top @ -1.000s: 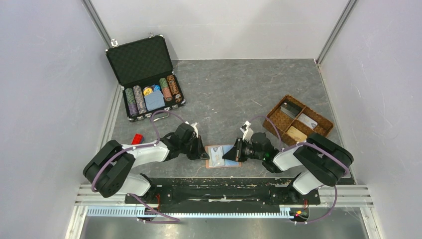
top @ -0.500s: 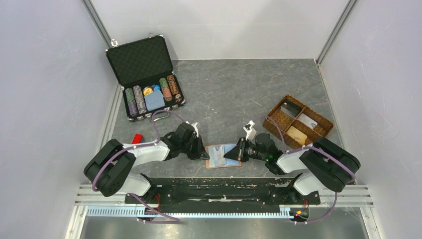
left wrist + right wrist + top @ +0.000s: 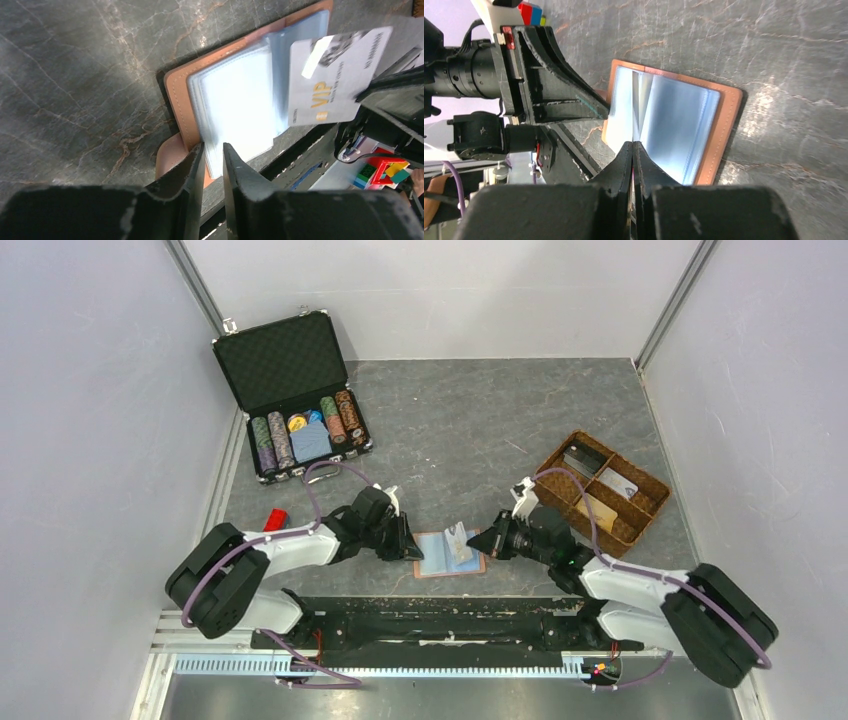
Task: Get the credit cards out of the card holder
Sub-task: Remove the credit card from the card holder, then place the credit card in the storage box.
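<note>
On the grey counter [image 3: 480,410], the open card holder [image 3: 432,558] lies at 6 o'clock. At its 3 o'clock the right end effector [image 3: 492,540] pinches 1 white card [image 3: 335,75]. At 9, the left end effector [image 3: 212,147] is barely parted over its edge.

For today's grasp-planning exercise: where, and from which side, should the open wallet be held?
Probably its left leather edge, from the left: the wallet lies open and flat, that border juts past the clear sleeves, and the right gripper holds a card on the other side.

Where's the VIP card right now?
Top view, near the front edge between the arms: the VIP card is pinched in the right gripper, raised over the open card holder.
</note>
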{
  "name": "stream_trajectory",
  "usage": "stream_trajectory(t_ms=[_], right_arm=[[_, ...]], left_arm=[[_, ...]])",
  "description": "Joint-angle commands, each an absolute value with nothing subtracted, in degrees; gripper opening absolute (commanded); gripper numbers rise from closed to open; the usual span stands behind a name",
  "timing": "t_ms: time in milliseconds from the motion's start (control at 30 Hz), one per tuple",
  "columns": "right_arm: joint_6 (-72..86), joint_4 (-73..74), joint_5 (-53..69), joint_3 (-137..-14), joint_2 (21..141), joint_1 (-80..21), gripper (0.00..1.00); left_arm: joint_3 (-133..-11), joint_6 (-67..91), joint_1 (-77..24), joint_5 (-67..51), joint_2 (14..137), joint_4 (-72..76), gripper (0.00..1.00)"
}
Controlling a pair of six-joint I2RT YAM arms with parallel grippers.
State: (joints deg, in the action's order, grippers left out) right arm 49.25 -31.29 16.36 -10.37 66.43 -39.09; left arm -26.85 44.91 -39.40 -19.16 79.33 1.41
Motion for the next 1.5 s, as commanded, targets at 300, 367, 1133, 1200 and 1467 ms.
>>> stream_trajectory(t_ms=[300, 367, 1133, 1200, 1467], right_arm=[[51.47, -26.1, 13.46, -11.59, 51.11, -38.83, 0.0], [53.57, -29.31, 14.27, -10.27, 49.6, -38.99, 0.0], [62.71, -53.25, 16.98, -4.89, 52.94, -47.4, 0.0], [56.73, -48.28, 19.42, -6.88, 53.37, -46.84, 0.09], [34.02, -19.1, 31.84, -21.75, 50.72, -38.86, 0.32]], left_arm=[[-31.65, 45.49, -39.82, -15.84, 61.11, -9.68, 0.65], [-31.21, 46.45, -39.81, -17.31, 58.55, -7.39, 0.7], [-24.22, 57.26, -39.9, -28.74, 56.46, 18.72, 0.27], [-23.87, 57.48, -39.9, -29.27, 55.69, 18.68, 0.14], [-24.89, 51.15, -39.9, -34.47, 53.47, 10.25, 0.02]])
